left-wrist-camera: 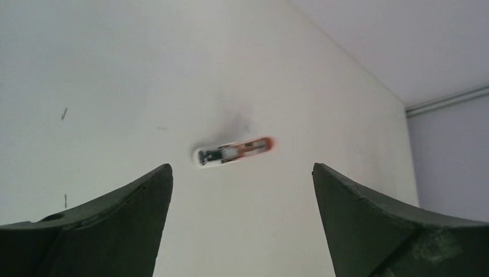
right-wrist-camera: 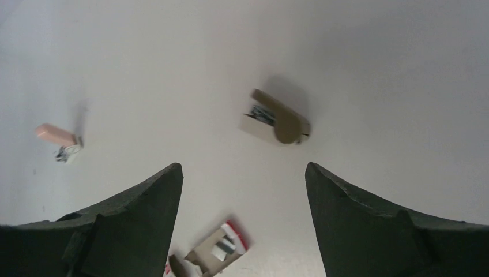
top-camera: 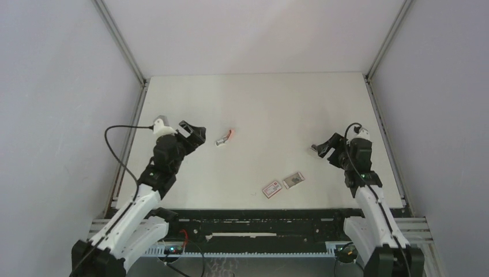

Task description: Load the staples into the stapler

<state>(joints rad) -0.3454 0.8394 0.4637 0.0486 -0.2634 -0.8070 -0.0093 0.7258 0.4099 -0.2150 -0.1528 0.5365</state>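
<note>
While both arms hang over the white table (top-camera: 259,104): four loose items and two grippers are on view.
stapler (top-camera: 224,138): slim and silvery-grey with an orange-red end. It lies flat, left of centre in the top view, slanting up to the right. It is just right of the left gripper's tips and untouched. In the left wrist view it sits mid-frame, above the gap between the dark fingers (left-wrist-camera: 115,225), and is blurred. At the far left of the right wrist view it appears pinkish.
staples (top-camera: 293,180): a small grey block in a pale rectangular tray (top-camera: 286,183). They sit lower centre-right in the top view, towards the table's bottom edge, well apart from the stapler.
white box (top-camera: 272,188): red label facing up, just left of the tray and slightly lower in frame. Whether the two touch cannot be told.
tan object (right-wrist-camera: 277,118): small, with a rounded tan top over a pale base and metal bits showing inside. It is upper centre in the right wrist view, above the finger gap. In the top view it lies right at the right gripper's tips, and contact cannot be told.
left gripper (left-wrist-camera: 241,167): jaws spread wide with nothing between them. It is at middle left of the top view, pointing right.
right gripper (right-wrist-camera: 243,165): jaws spread wide with nothing held. It is at middle right of the top view, pointing left.
</note>
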